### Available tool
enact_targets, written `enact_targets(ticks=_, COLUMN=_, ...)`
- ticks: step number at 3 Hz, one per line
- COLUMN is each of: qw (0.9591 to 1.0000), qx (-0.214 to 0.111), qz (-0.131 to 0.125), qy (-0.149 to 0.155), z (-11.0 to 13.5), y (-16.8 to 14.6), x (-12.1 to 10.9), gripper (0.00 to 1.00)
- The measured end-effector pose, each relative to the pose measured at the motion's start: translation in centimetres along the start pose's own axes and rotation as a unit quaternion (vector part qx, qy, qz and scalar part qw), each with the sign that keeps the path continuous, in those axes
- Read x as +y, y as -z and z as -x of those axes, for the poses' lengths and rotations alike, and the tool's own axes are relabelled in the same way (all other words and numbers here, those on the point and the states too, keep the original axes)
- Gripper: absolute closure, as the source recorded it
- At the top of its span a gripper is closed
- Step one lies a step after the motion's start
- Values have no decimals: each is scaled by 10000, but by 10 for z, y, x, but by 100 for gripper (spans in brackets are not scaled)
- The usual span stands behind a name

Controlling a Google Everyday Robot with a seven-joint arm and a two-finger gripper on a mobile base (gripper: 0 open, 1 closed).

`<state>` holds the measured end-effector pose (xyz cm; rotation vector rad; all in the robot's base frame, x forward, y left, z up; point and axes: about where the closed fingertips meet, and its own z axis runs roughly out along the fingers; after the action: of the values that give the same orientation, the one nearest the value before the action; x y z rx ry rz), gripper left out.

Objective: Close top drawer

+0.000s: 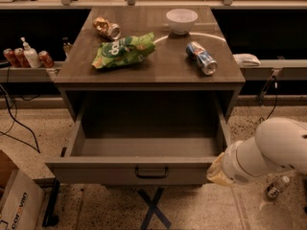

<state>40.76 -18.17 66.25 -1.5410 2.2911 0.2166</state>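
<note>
At the foot of the wooden cabinet (225,75), the top drawer (144,150) stood pulled far out, its box empty and its front panel well forward of the carcass. The gripper (218,172) sat low at the panel's right end, touching or just beside it and outside the box. Whether it was clenched or released could not be determined. The white arm (271,150) reached in from the right, a placement judged suited to pushing the front inward rather than using the loop handle (151,172), which stood unattended at centre. On the cabinet top lay a green chip bag (123,50), a white bowl (182,20), a blue soda can (201,58) and a crushed can (106,28), none obstructing the drawer's travel.
</note>
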Motion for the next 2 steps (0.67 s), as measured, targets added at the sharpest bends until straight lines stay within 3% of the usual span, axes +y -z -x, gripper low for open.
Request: enact_targets(ticks=2, qw=9971, qx=-373, qz=-627, qy=206, z=33, y=-20, x=-55, gripper=100)
